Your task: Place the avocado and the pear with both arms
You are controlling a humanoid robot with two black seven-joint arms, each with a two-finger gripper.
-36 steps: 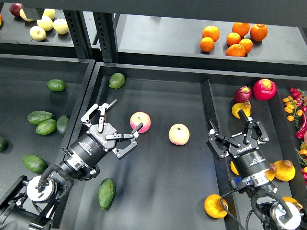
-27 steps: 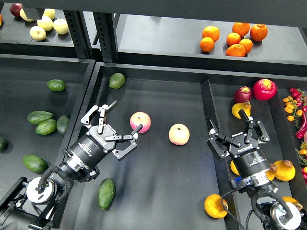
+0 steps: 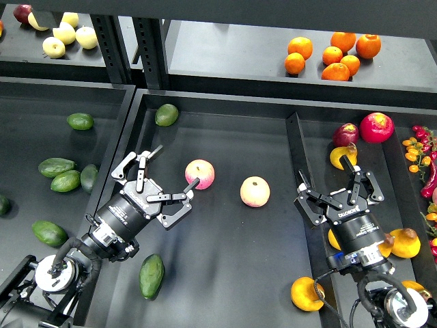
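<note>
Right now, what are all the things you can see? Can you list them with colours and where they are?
avocado: 1, dark green, middle tray, near the left gripper's arm
round avocado: 1, lighter green, middle tray, far left corner
apples: 2, pink and yellow, middle tray centre
left avocados: about 6, green, left tray
pear: 1, yellow-orange, middle tray, near edge
other pears: several, yellow-orange, right tray, partly hidden
red fruit: 2, red-purple, right tray, far end
oranges: 7, orange, back shelf right
pale fruit: about 4, pale yellow, back shelf left
peppers: a bunch, red and orange, right edge
left gripper: open, empty
right gripper: open, empty
</note>
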